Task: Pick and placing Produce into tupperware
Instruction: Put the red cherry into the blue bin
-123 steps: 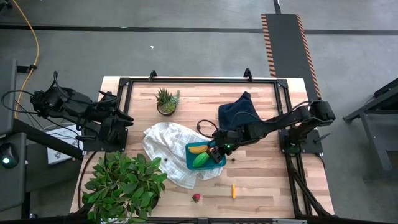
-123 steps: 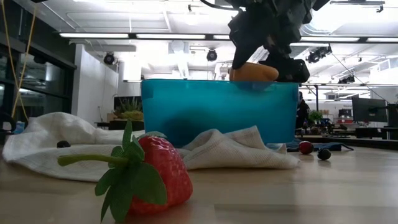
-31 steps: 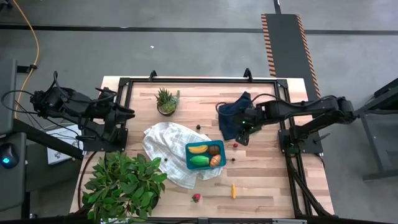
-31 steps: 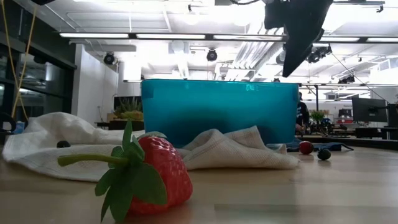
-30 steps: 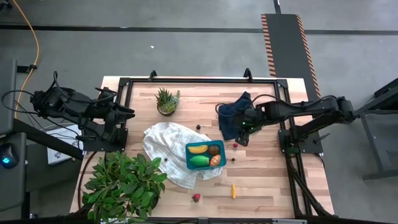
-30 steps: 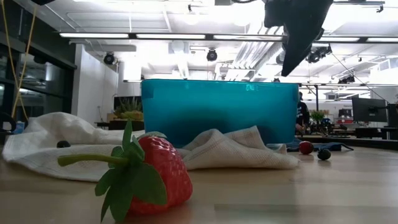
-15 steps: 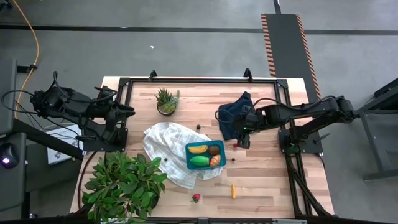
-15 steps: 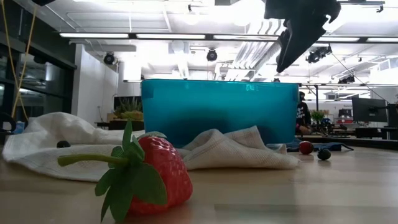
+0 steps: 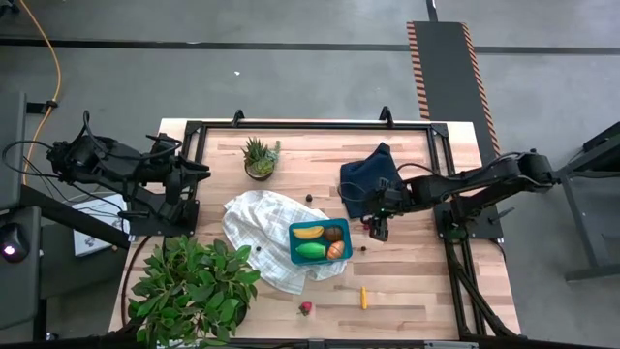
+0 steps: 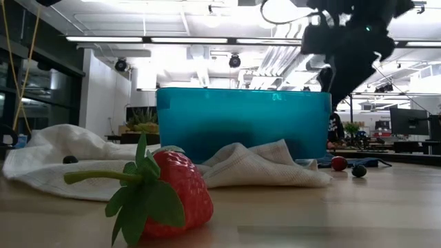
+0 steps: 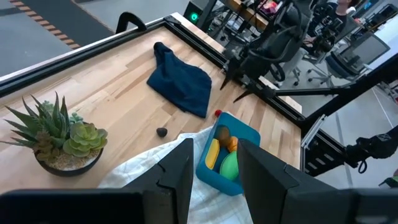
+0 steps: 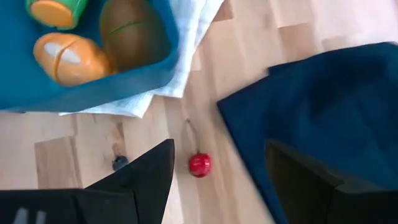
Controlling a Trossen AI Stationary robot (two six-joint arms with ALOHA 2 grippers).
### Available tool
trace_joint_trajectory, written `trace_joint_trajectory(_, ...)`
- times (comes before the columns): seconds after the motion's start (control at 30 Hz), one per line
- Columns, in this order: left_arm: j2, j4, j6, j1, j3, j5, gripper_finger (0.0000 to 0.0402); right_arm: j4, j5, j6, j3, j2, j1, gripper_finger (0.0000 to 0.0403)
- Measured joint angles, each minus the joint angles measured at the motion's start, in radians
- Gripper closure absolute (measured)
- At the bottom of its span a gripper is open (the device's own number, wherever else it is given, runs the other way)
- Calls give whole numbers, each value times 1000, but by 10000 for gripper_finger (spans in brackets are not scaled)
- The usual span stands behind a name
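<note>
From above, the blue box [image 9: 321,241] sits on a white cloth [image 9: 257,225] holding four pieces, while the right gripper [image 9: 377,227] hangs just beside it, likely targeting loose fruit. Its wrist view shows fingers spread wide and empty, framing a small red cherry [image 12: 200,164] on the wood. The left gripper [image 9: 191,173] waits at the table's edge, its fingers partly apart.

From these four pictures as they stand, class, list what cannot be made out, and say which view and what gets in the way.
- Low view: what lies inside the tupperware; its wall hides it.
- High view: what the dark specks on the table are; too small.
- Low view: the white cloth hides the table under the box.
- Right wrist view: the navy cloth is cut off by the edge.
</note>
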Motion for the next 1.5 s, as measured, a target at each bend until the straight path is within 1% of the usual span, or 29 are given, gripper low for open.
trace_joint_trajectory(0.07,0,0,0,0,0,0,291,44,-23,-5,-39,0,1,162)
trace_joint_trajectory(0.2,0,0,-2,0,0,0,291,120,-26,-41,-114,0,1,162)
trace_joint_trajectory(0.37,0,1,-27,0,0,2,291,155,-27,-94,-168,0,1,162)
trace_joint_trajectory(0.53,0,1,-28,0,0,2,291,186,-36,-147,-186,0,1,162)
trace_joint_trajectory(0.67,0,2,-36,0,0,4,291,238,-70,-151,-207,1,1,162)
trace_joint_trajectory(0.87,0,2,-55,0,0,4,291,257,-70,-159,-213,22,1,162)
trace_joint_trajectory(1.17,0,2,-59,0,0,5,291,305,-86,-178,-213,132,1,164)
trace_joint_trajectory(1.3,0,2,-77,0,0,5,291,307,-86,-177,-213,144,1,178)
trace_joint_trajectory(1.5,0,2,-77,0,0,5,291,317,-86,-176,-213,144,1,216)
